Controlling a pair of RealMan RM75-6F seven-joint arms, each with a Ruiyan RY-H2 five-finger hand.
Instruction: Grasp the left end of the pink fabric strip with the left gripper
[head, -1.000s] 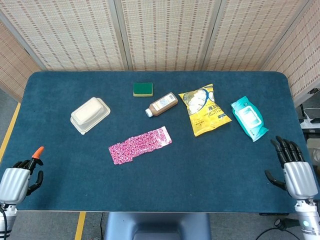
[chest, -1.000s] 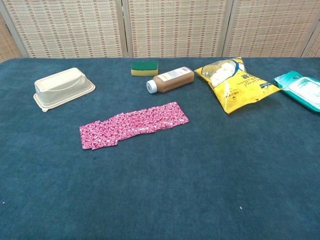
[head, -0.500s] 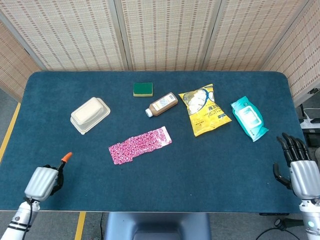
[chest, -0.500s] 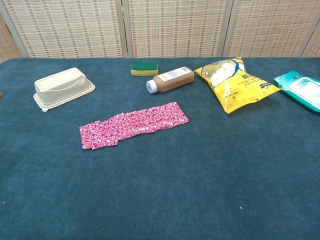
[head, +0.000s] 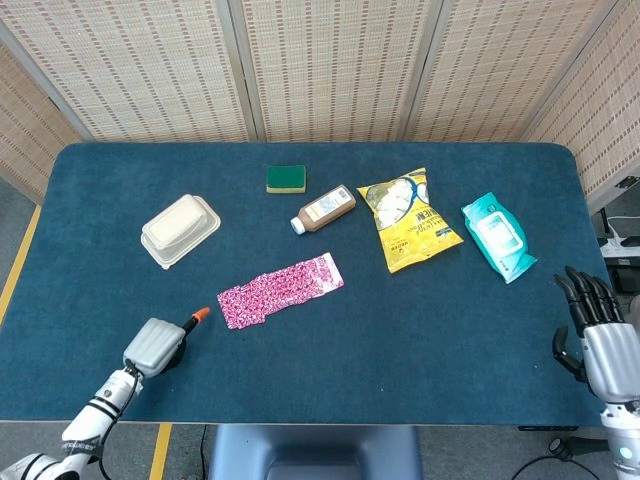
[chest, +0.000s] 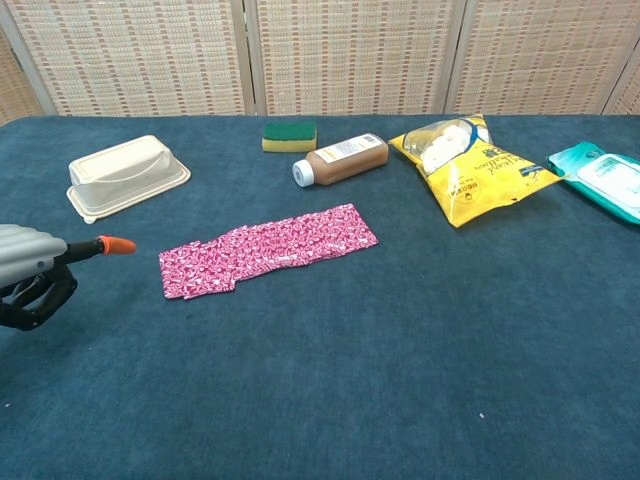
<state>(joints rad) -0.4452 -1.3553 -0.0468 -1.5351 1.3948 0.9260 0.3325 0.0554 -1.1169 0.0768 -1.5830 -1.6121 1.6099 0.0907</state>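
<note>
The pink fabric strip (head: 280, 288) lies flat on the blue table, slanting from lower left to upper right; the chest view also shows the strip (chest: 268, 250). My left hand (head: 160, 343) hovers over the table just left of the strip's left end (head: 229, 307), holding nothing. Its orange-tipped finger (head: 200, 315) points at that end, a short gap away. In the chest view the left hand (chest: 30, 272) enters from the left edge, orange-tipped finger (chest: 117, 245) forward and dark fingers curled beneath. My right hand (head: 597, 340) stays at the table's right front corner, fingers spread, empty.
A cream lidded container (head: 180, 230) sits behind the left hand. Further back lie a green-yellow sponge (head: 286, 178), a brown bottle (head: 323, 209) on its side, a yellow snack bag (head: 408, 217) and a teal wipes pack (head: 498, 236).
My left hand has moved right and forward from the table's front left corner toward the strip's left end, and now shows in the chest view. The right hand has drifted slightly right and up.
</note>
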